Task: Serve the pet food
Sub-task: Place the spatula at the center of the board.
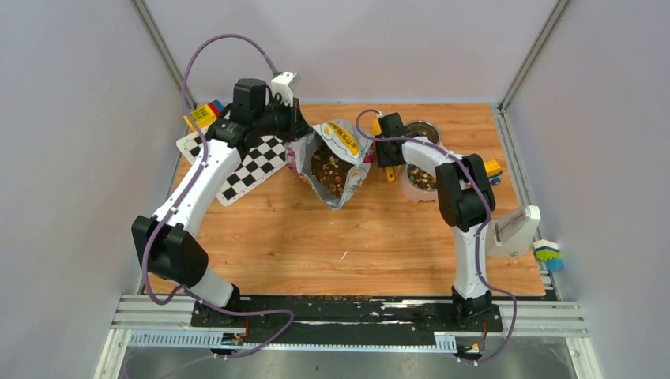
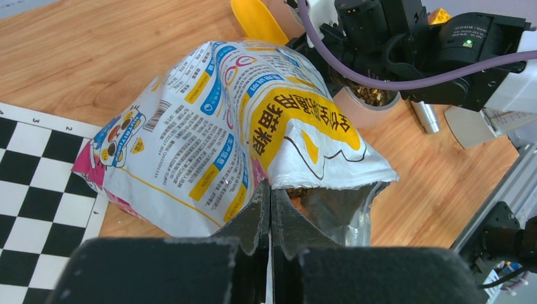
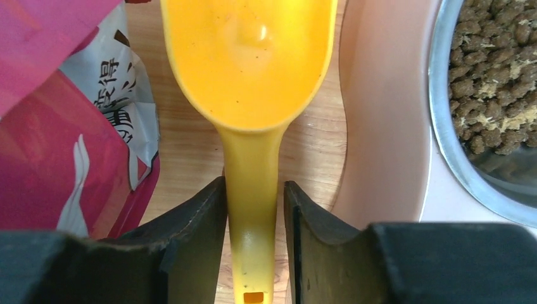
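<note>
One bag [image 2: 209, 126], one scoop [image 3: 250, 63], pet food [image 3: 494, 95] in bowl [image 3: 438, 95].

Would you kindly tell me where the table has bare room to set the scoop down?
The table's near half, between the left arm and right arm and in front of the food bag, is bare. The far strip is crowded: checkerboard, bag, feeding bowls.

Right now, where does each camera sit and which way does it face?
Top external: above, behind the bases, facing down on the table; left arm, right arm show.
Left wrist: faces the bag pinched in its shut left claw; right arm beyond.
Right wrist: faces down on the scoop, handle inside its right claw; pet food rightward.
Both wrist views share bag and scoop.
</note>
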{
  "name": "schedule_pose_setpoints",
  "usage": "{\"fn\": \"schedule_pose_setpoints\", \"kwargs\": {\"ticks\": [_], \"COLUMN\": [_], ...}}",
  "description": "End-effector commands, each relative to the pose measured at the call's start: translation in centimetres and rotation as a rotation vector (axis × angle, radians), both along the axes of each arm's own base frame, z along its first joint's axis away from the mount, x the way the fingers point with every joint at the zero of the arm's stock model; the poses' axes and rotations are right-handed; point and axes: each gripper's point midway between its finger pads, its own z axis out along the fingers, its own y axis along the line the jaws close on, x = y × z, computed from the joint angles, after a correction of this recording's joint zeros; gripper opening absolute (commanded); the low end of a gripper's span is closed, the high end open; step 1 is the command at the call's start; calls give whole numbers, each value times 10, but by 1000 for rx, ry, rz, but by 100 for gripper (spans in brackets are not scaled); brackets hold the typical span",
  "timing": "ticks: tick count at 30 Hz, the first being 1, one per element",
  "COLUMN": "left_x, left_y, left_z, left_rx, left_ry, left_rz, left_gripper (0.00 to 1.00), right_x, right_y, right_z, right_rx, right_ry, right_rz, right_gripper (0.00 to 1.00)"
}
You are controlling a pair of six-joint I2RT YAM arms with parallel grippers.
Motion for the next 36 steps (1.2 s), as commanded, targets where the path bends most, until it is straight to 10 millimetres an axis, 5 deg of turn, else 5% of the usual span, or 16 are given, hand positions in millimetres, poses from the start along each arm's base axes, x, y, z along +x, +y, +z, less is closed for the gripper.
{"fn": "schedule_pose_setpoints", "kwargs": {"ticks": [1, 5, 11, 19, 29, 36], "left_x": [-2, -1, 0, 2, 3, 2], "left_y": [13, 13, 12, 12, 11, 10], "left_z": [35, 34, 31, 29, 28, 28], "left_rx": [-10, -8, -7, -6, -7, -8], "left_ry": [-113, -111, -105, -98, -93, -93], "left_rz": [40, 40, 39, 39, 36, 34], "left_gripper": [0, 0, 0, 0, 0, 0], "right_x": [3, 6, 10, -3, -36, -92], "right_y": [4, 6, 9, 19, 36, 58], "right_z": [2, 22, 87, 162, 239, 279], "right_rx": [19, 27, 60, 122, 144, 203], "right_ry": [7, -20, -140, -269, -454, -596], "right_rz": [-3, 10, 55, 186, 484, 802], "right_gripper": [41, 53, 69, 78, 82, 83]}}
